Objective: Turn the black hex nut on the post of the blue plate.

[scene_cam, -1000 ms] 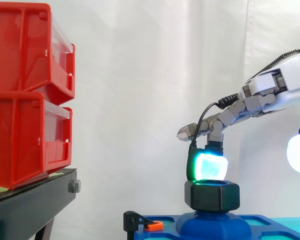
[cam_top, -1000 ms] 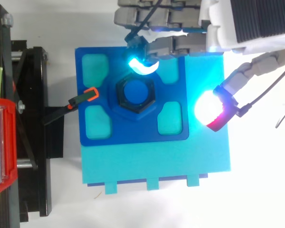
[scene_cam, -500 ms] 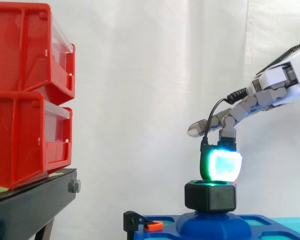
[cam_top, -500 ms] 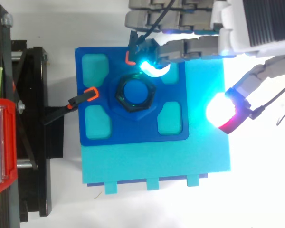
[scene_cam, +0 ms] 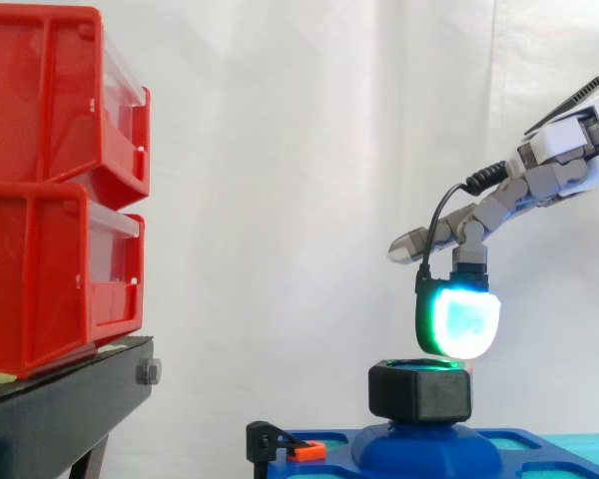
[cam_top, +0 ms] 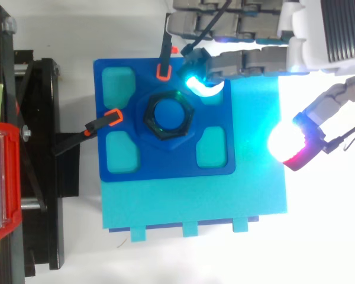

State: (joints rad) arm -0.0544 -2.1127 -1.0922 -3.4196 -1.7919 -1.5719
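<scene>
Robot hand (scene_cam: 509, 195) hangs spread, clear above the nut (scene_cam: 420, 391); its lit pad (scene_cam: 461, 321) sits off-centre, so a push could skid off a corner without turning it.

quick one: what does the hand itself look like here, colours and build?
The hand has a white shell with a black ribbed panel. Its fingers are grey, blocky segments. One thick pad glows cyan-green; another glows white with a red edge.
</scene>
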